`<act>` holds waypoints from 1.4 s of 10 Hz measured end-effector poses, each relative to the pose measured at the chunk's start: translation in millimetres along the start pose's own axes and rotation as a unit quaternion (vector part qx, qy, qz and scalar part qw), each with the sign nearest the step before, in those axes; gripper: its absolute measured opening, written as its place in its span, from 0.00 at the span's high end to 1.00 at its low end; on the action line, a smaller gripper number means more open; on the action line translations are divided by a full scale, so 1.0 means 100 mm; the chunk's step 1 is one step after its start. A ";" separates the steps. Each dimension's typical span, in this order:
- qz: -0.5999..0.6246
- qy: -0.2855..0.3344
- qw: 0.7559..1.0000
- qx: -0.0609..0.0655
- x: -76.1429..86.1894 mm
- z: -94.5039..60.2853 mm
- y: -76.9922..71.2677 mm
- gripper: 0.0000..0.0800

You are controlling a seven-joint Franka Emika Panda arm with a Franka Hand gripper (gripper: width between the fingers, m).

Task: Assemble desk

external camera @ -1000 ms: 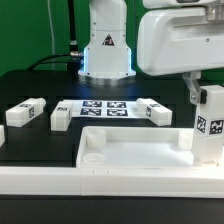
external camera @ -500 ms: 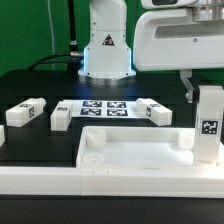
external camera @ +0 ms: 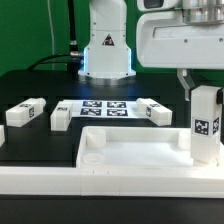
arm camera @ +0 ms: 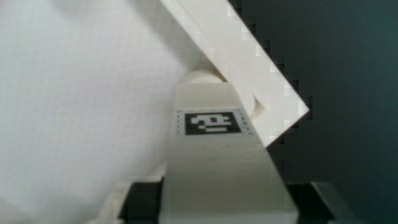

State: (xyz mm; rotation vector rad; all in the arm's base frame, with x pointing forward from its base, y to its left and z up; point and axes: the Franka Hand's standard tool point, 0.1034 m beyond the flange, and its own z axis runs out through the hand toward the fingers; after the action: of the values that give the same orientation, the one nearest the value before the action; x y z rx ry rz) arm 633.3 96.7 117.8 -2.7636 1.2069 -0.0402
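Nearest to us in the exterior view, a long white bar (external camera: 40, 180) runs along the front edge of the dark surface (external camera: 40, 140), with the tray-like tabletop (external camera: 130, 150) lying flat just behind it. At the exterior view's right the fingers (external camera: 186, 88) point straight down and pinch the top of a white leg (external camera: 205, 125), which stands upright in the tabletop's corner with its square tag facing us. The leg's lower end overlaps the tabletop's right end. The wrist view shows us the same leg (arm camera: 214, 140) clamped between both fingers (arm camera: 139, 205), its foot by the raised rim at a corner of the tabletop (arm camera: 71, 100). The bulky white arm (external camera: 180, 40) reaches in from above. Farther back, a loose leg (external camera: 25, 112) and another loose leg (external camera: 60, 117) lie at the exterior view's left, a third loose leg (external camera: 155, 110) lies at its right, and the marker board (external camera: 100, 107) sits between them. Behind that stands the arm's base (external camera: 105, 45)
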 end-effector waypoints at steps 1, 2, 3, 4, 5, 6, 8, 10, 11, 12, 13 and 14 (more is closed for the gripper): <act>0.021 0.000 1.000 0.000 0.00 0.00 0.00 0.64; 0.029 0.000 1.000 0.000 0.00 0.00 0.00 0.64; 0.002 -0.001 1.000 -0.001 0.00 0.00 0.01 0.64; -0.019 -0.002 1.000 -0.003 0.00 0.00 0.01 0.35; -0.037 -0.002 0.999 -0.004 0.00 0.00 0.01 0.35; -0.101 -0.001 0.995 -0.004 0.00 0.00 0.01 0.22; -0.185 -0.001 0.983 -0.004 -0.02 0.00 0.00 0.20; -0.281 -0.003 0.960 -0.004 -0.04 0.01 -0.01 0.19; -0.314 -0.003 0.949 -0.004 -0.05 0.02 -0.02 0.19; -0.370 -0.001 0.929 -0.009 -0.06 0.03 -0.02 0.19; -0.416 0.000 0.909 -0.015 -0.07 0.04 -0.02 0.19; -0.451 0.001 0.893 -0.019 -0.08 0.04 -0.03 0.19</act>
State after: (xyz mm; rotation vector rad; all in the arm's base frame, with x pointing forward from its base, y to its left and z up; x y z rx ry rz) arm 630.4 104.8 114.5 -3.0705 -0.1704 -0.1041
